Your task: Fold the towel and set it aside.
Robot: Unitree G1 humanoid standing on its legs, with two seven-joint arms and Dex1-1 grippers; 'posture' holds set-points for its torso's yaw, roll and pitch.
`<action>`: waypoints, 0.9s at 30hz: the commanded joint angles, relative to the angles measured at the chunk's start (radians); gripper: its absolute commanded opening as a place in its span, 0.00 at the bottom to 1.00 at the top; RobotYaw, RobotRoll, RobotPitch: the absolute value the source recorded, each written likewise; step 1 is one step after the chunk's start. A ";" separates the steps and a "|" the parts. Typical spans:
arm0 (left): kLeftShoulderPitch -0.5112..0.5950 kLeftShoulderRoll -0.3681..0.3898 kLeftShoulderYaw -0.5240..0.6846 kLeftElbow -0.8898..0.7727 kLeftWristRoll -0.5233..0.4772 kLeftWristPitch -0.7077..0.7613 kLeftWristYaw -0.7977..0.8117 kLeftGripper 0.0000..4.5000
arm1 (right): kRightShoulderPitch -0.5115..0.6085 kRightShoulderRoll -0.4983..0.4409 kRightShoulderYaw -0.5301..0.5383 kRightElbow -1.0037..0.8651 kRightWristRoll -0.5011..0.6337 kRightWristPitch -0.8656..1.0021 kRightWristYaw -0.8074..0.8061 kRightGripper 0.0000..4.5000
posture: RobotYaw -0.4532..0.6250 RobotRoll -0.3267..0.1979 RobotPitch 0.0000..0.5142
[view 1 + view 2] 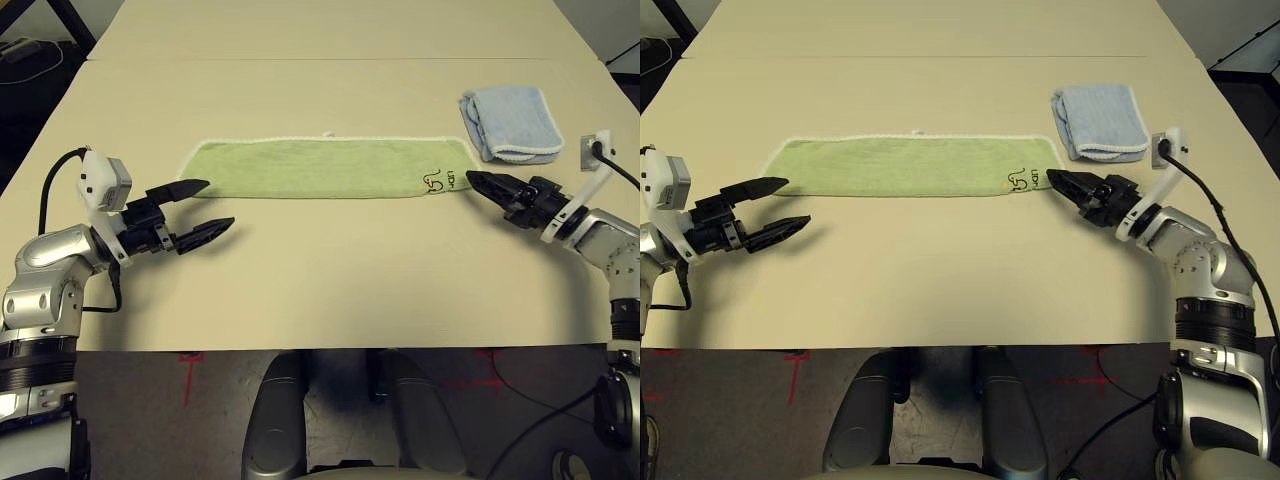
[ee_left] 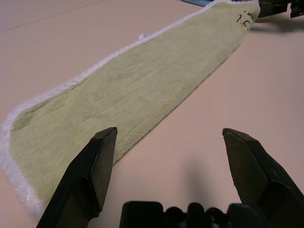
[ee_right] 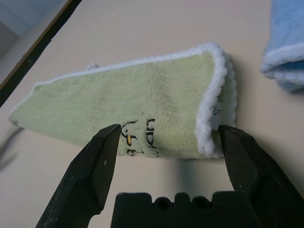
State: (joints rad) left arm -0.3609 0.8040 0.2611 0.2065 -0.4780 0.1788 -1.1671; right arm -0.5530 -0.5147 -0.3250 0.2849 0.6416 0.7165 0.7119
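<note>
Left eye view: towel [image 1: 320, 167] lies lengthwise left-to-right; both grippers' fingers apart.

Dark unreadable marking (towel [image 3: 142, 109] corner)

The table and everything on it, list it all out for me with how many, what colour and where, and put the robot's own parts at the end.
table: one, beige, spanning the scene under everything.
green towel: one, light green with white edging and a dark mark near its right end, lying flat as a long strip across the middle.
blue towel: one, pale blue, folded, beyond the green towel's right end.
left tool: one, black fingers, open, at the green towel's left end, just in front of its near corner.
right tool: one, black fingers, open, pointing at the green towel's right end by the dark mark.
</note>
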 commanded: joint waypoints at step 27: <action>0.005 0.009 0.012 -0.029 -0.011 0.042 -0.003 1.00 | 0.003 0.019 -0.203 -0.119 0.216 0.517 -0.334 0.99 | 0.51 0.62 0.43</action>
State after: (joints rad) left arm -0.3729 0.8042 0.2657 0.1982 -0.4791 0.2147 -1.1651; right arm -0.5770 -0.4959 -0.5186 0.1846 0.8461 1.2020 0.3982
